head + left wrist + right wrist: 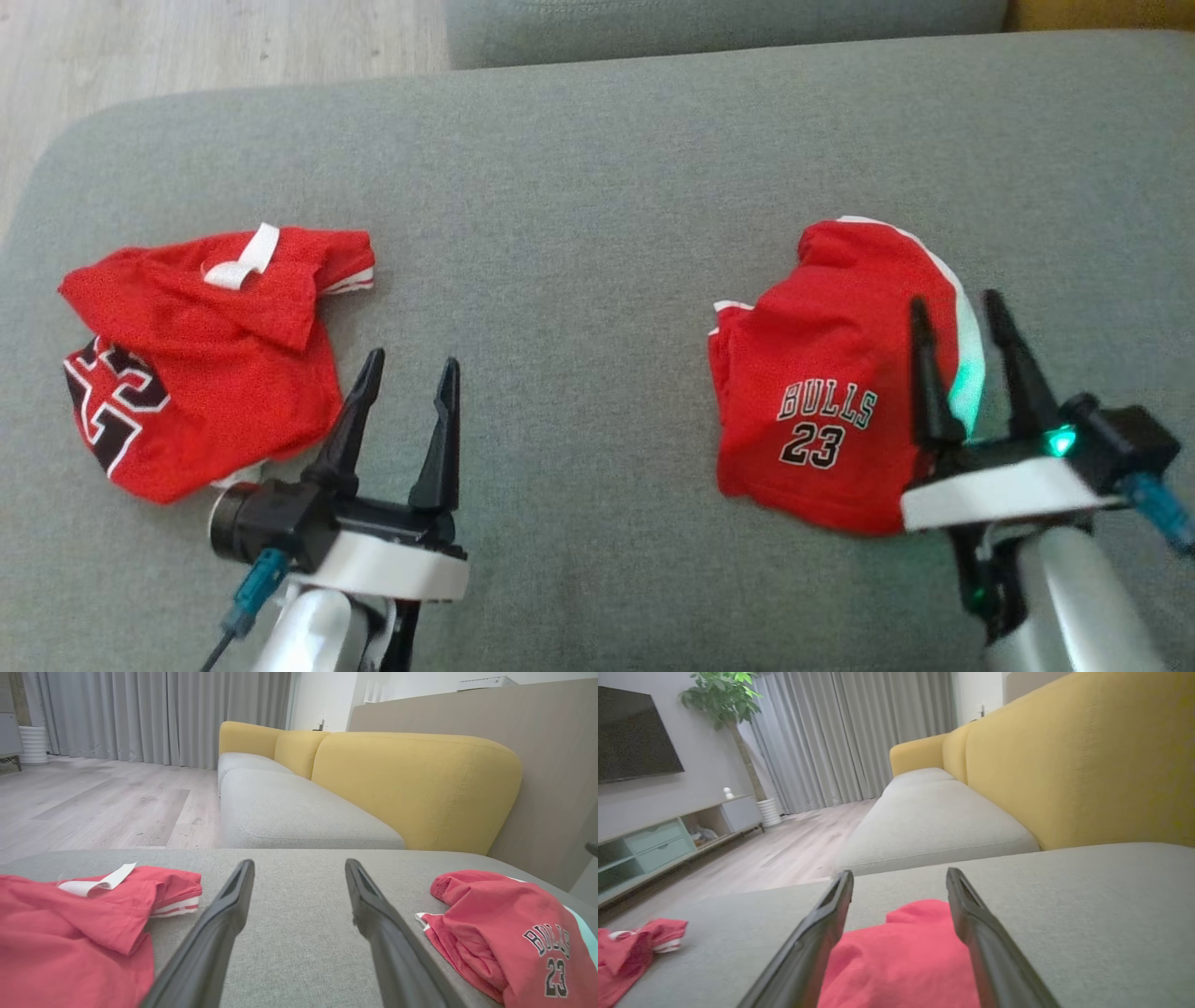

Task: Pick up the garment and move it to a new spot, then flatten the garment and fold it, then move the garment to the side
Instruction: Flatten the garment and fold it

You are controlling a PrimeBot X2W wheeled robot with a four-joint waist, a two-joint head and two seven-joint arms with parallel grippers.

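Two crumpled red garments lie on the grey cushion (579, 187). The left one (201, 359) has a white tag and a big number print; it also shows in the left wrist view (70, 933) and the right wrist view (630, 952). The right one (826, 373) reads "BULLS 23" (514, 933) (906, 961). My left gripper (411, 369) (299, 863) is open, just right of the left garment, holding nothing. My right gripper (957, 308) (899, 872) is open over the right garment's right edge, with red cloth seen between its fingers and no grip.
A second grey seat cushion (299, 816) with yellow backrests (416, 784) lies beyond the far edge. Wooden floor (187, 56) runs past the cushion's far left corner. A TV unit (658, 844) and a potted plant (728, 700) stand across the room. Bare cushion separates the two garments.
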